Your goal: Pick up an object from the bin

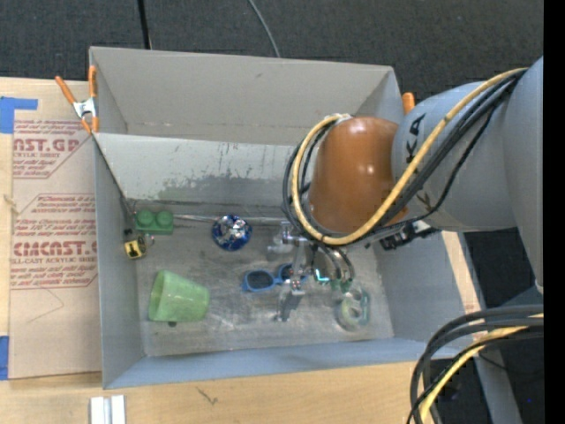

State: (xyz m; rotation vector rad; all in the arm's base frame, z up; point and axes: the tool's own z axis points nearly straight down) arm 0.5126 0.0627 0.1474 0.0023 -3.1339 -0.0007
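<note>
Gripper: two-finger, metal, hung beneath the orange wrist cover; down close to the floor of the grey bin, right of centre. Released or clenched: cannot tell.

Nearest item: small blue piece.
- Form: flat, rounded, loop-like, with a darker middle.
- Place: on the bin floor, a little right of centre.
- Relation to tool: just beside the gripper, toward the view's left; touching or narrowly apart, cannot tell. Not seen to be grasped.
- Handling, by judgement: light, stiff plastic; smooth, so likely to skid on the metal floor. Low profile, so little to catch from above.
- Hold, by judgement: across the narrow width or on the rim, taken close to the floor.

Next outward:
- Pale greenish ring-like piece, translucent, just beside the gripper toward the view's right, near the bin's front corner.
- Blue-and-white ball, near, further back and to the view's left.
- Green cup, on its side, well apart at the left.
- Green studded block, against the left wall.
- Small yellow-and-black piece, just below the block.
</note>
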